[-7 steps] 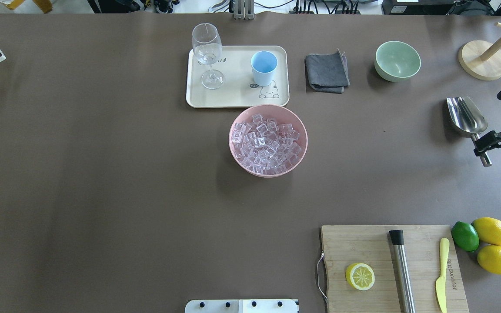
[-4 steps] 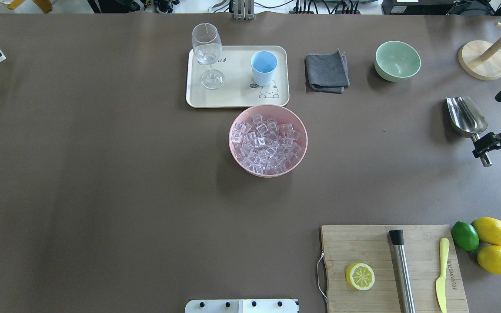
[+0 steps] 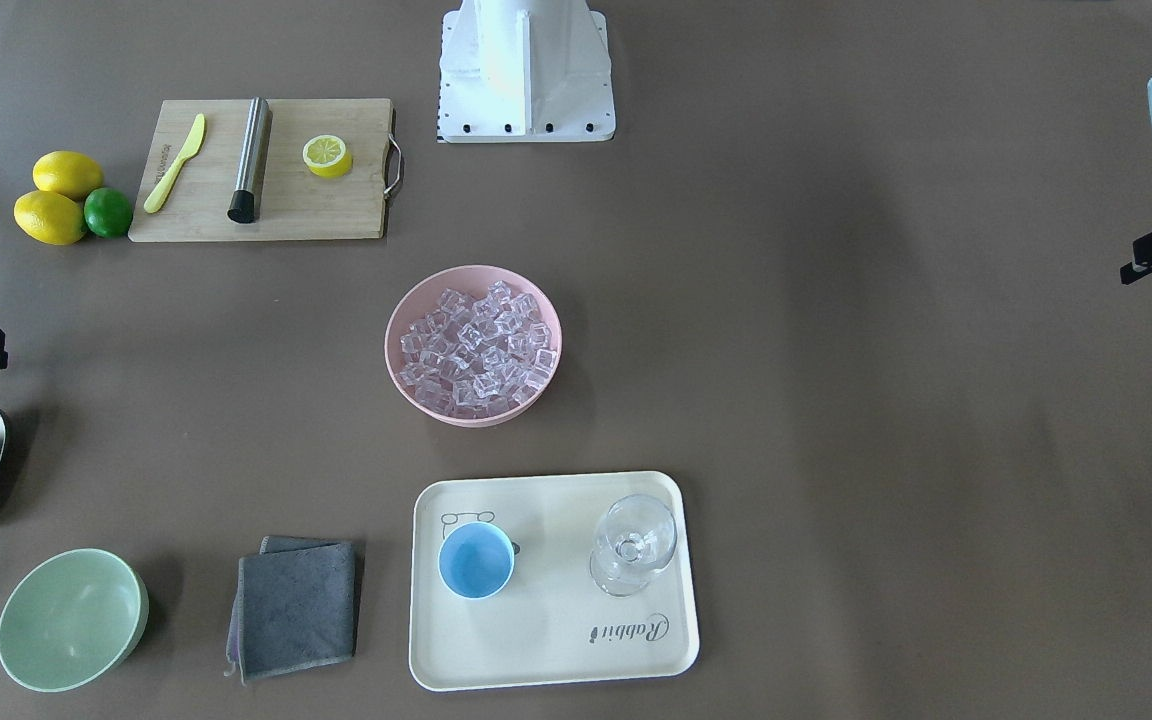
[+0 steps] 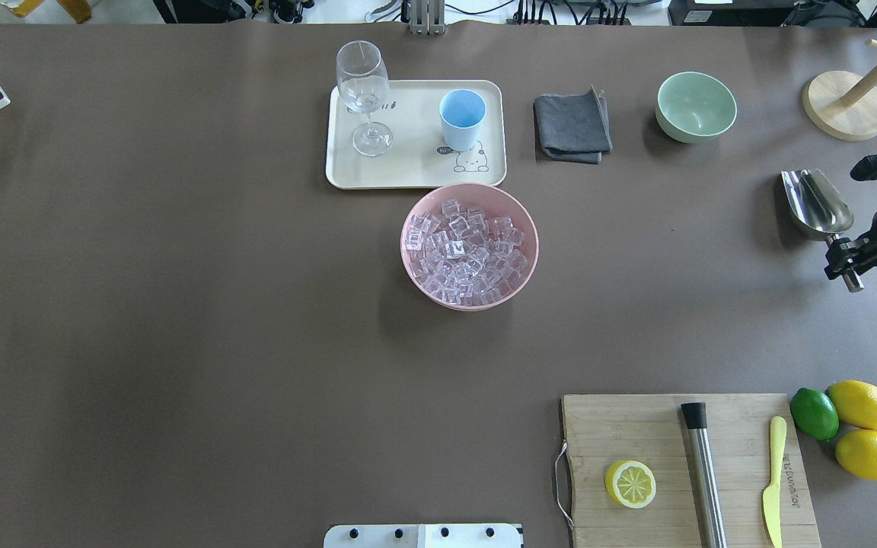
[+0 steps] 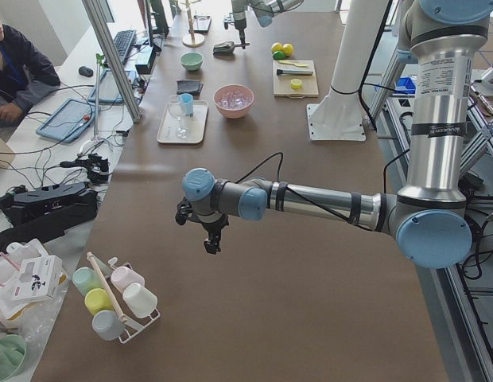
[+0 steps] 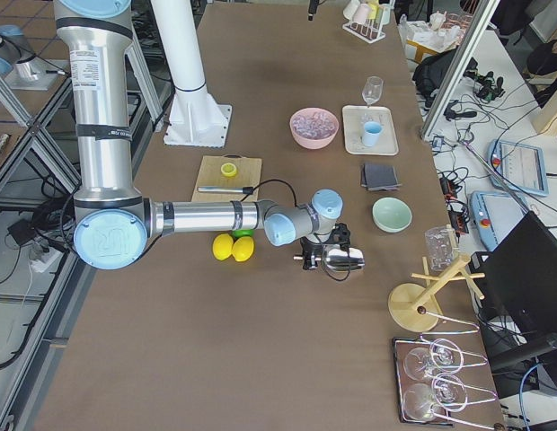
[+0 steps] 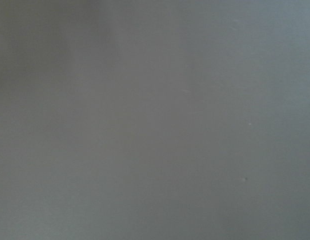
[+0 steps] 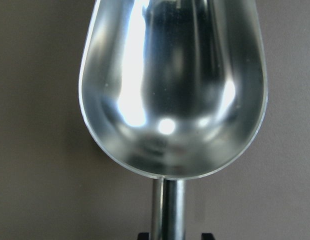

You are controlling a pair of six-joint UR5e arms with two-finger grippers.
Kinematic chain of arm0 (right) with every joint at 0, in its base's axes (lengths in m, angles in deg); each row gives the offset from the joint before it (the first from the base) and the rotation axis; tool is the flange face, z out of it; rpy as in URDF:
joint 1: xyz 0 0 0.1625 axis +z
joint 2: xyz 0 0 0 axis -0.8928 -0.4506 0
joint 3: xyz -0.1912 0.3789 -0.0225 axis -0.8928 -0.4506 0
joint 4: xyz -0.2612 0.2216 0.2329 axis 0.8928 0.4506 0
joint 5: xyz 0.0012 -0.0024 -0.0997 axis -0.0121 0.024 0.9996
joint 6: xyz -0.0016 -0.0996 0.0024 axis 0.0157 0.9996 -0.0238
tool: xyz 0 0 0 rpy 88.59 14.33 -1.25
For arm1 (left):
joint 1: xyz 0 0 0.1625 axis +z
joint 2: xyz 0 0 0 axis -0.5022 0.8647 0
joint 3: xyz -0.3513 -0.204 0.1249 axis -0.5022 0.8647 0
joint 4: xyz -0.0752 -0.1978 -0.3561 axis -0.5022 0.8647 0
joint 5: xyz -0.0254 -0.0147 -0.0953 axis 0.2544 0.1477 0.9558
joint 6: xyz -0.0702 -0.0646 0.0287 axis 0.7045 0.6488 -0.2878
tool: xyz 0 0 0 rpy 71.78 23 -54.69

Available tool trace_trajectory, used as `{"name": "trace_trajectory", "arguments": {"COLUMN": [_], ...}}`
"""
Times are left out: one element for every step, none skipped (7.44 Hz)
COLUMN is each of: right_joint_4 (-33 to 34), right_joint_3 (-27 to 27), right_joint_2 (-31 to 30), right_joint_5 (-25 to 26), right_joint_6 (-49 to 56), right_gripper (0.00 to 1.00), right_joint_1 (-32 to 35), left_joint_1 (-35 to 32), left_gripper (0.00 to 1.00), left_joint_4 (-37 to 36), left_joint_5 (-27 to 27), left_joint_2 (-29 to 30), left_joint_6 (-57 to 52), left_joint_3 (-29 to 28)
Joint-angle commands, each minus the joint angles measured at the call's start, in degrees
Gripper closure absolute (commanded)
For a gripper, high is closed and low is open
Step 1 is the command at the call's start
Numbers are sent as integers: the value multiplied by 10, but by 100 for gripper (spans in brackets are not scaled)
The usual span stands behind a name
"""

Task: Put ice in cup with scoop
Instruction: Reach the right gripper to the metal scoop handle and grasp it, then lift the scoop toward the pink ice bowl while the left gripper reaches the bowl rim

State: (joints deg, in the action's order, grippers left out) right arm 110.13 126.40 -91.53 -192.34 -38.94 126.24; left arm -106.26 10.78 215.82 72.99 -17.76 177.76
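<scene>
While the scoop point(image 4: 815, 202) lies on the brown table far to the robot's right of the pink bowl point(image 4: 438, 299), we see the right gripper point(image 4: 846, 259) set over its short handle. The trough faces up and points away from the robot, and the handle points back toward it. From the right wrist camera, a black fingertip point(image 8: 143, 235) stands on either side of the handle with a gap showing, so we read the jaws as parted and not clamped on it.

The ice point(image 4: 463, 251) is heaped inside the pink bowl. Just beyond the bowl, on the side away from the robot, sits a cream tray point(image 4: 416, 167). On it the cup point(image 4: 462, 118) stands upright at the end nearer the scoop, and a wine glass point(image 4: 363, 84) stands at the other end.

The left gripper point(image 5: 208, 239) hangs above bare table, well to the robot's left of the bowl. Its fingers are wide apart, and its wrist camera shows only the table surface.
</scene>
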Motion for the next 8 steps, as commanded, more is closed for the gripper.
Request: {"name": "trace_trajectory", "arguments": {"right_joint_4": [0,1,9,39,76,79,85,92], "right_joint_3": [2,18,45,96,154,192,204,202], "right_joint_2": [-5,-4,-5,-5,-8,-5,-4,-1], "right_joint_5": [-16,-17,-18,-13,-11,-9,-10,-10], "right_joint_6": [5,5,5,5,8,27,41,80], "right_gripper": [100,100,100,100,100,100,100,100], "right_joint_1": [0,1,1,3,7,7,20,31], "left_joint_1": [97,145,186,210,243,261,267,292], "left_gripper": [1,1,1,1,1,1,1,1], "left_joint_4": [1,0,3,26,57,106,169,237], "left_joint_5": [0,-1,0,0,0,-1,0,-1], "left_joint_2": [39,79,104,119,128,135,131,130], "left_joint_6": [0,0,-1,-1,-3,-2,-3,-4], "left_joint_3": [44,51,52,58,64,66,61,59]}}
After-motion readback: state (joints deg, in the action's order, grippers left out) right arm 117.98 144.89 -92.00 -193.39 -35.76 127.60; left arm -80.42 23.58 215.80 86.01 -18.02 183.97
